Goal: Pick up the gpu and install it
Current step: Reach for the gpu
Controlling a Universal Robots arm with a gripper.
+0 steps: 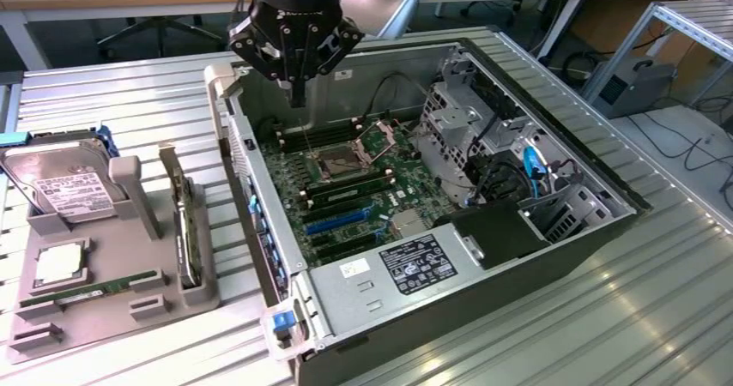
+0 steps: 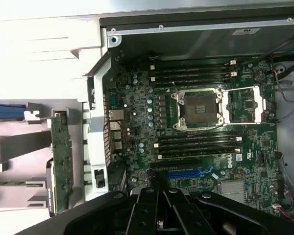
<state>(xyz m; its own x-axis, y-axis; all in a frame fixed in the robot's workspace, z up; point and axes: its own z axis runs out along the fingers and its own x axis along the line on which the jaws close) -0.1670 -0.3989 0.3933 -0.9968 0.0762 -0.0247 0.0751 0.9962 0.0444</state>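
The gpu (image 1: pixel 182 225) stands on its edge in a slot of the grey holder (image 1: pixel 126 304), to the exterior view's left of the open computer case (image 1: pixel 378 283). In the wrist view the gpu (image 2: pixel 60 161) appears as a thin green-edged card beside the case wall. My gripper (image 1: pixel 298 93) hangs above the far end of the motherboard (image 1: pixel 343 184), near the case's back-left corner, shut with nothing between its fingers. The dark gripper (image 2: pixel 159 198) points down at the motherboard (image 2: pixel 196 122). The gpu lies well apart from it.
A silver hard drive (image 1: pixel 67 184) stands in the holder, with a green memory stick (image 1: pixel 92 289) and a square chip (image 1: pixel 60 266) lying nearby. A blue expansion slot (image 1: pixel 338 221) sits on the board. Drive cages and cables (image 1: pixel 504 163) fill the case's right side.
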